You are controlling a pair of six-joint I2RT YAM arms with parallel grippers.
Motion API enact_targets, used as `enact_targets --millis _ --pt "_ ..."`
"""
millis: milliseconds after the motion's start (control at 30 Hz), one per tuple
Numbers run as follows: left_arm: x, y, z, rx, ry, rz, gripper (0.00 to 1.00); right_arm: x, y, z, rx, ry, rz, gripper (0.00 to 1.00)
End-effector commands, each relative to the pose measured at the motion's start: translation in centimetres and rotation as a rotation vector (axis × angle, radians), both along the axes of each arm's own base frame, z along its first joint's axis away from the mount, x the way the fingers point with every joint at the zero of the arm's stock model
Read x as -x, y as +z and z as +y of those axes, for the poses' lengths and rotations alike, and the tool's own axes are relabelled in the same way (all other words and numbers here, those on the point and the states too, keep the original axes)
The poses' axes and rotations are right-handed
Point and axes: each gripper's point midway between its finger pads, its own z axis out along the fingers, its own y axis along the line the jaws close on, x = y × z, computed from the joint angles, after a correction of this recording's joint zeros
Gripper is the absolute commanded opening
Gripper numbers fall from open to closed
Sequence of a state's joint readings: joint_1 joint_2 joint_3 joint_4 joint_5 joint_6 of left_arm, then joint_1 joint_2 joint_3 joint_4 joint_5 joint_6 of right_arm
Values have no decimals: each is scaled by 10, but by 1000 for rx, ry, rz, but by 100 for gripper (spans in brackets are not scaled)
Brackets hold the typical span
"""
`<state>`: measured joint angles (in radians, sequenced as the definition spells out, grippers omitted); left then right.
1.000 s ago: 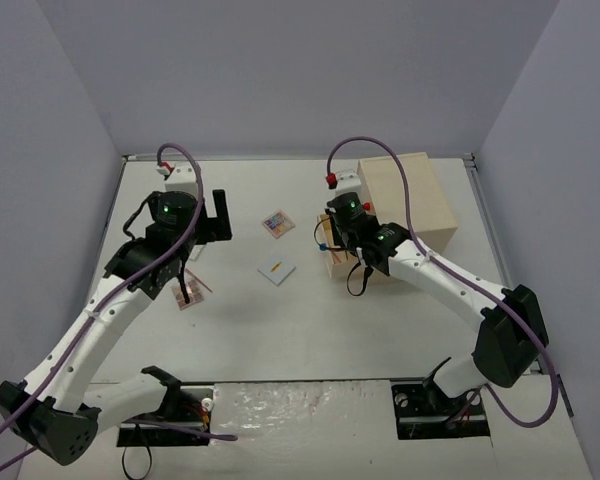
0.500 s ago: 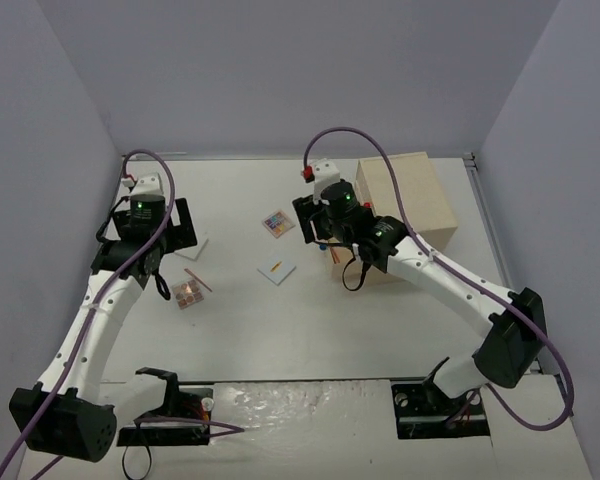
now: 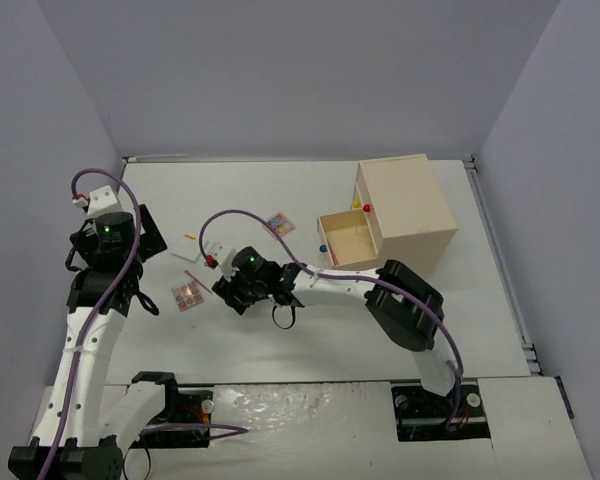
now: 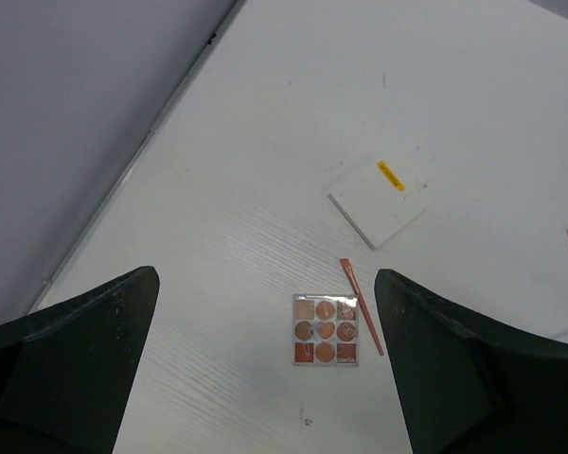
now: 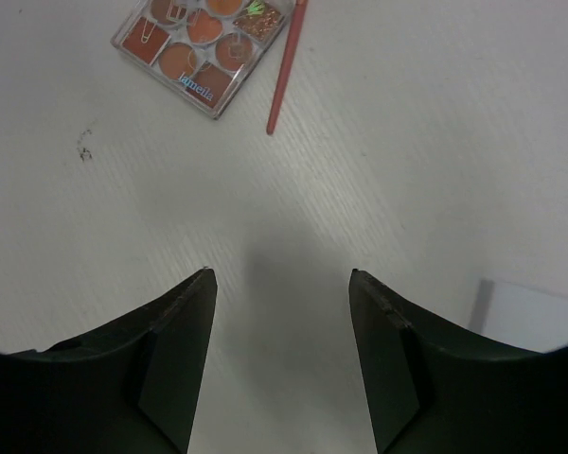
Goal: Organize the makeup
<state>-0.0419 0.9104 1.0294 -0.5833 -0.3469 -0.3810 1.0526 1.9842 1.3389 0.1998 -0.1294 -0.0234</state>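
Over on the left half of the surface (image 3: 280,185), the right arm reaches across from its own side. The right fingers (image 5: 170,364) hang low over a bare patch, parted, with nothing between them. To my eye it is between pick-ups. The drawer (image 3: 348,240) of the wooden box (image 3: 405,195) stands pulled out and waiting, and the arm looks to be going for the next piece of makeup.

The nearest candidates are the orange eyeshadow palette (image 5: 201,40) and the thin red pencil (image 5: 286,68). They lie side by side, the pencil just beside the palette's edge; I can't tell whether they touch. Both sit ahead of the fingertips, the palette a little off to one side, near but not yet between them. A white card (image 5: 540,317) shows at the other side of the wrist view.

I'd say the next move means carrying the fingers forward until they straddle one of the two, then dropping to the surface and closing. The pencil is thin and lies flat, so the tips would have to come almost down onto the surface. The palette is flat and broad and would want a grip across two opposite edges.

The left fingers (image 4: 66,364) are spread wide and empty. They are held high at the far left, looking down on the same palette, pencil and card, well apart from all of them. A second palette (image 3: 277,222) lies nearer the box.
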Motion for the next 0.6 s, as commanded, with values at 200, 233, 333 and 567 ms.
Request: enact_targets --millis 200,233,333,567 --pt "1 21 18 -31 105 -90 97 -21 3 79 -178 79 -115 49" --pt "1 21 18 -31 106 -92 97 -22 -5 80 -168 76 -113 48" --pt "0 21 18 -28 104 -93 97 -25 -19 85 -151 70 -106 45" --pt "-1 21 17 -24 99 -95 97 -32 -45 88 -104 38 -108 38"
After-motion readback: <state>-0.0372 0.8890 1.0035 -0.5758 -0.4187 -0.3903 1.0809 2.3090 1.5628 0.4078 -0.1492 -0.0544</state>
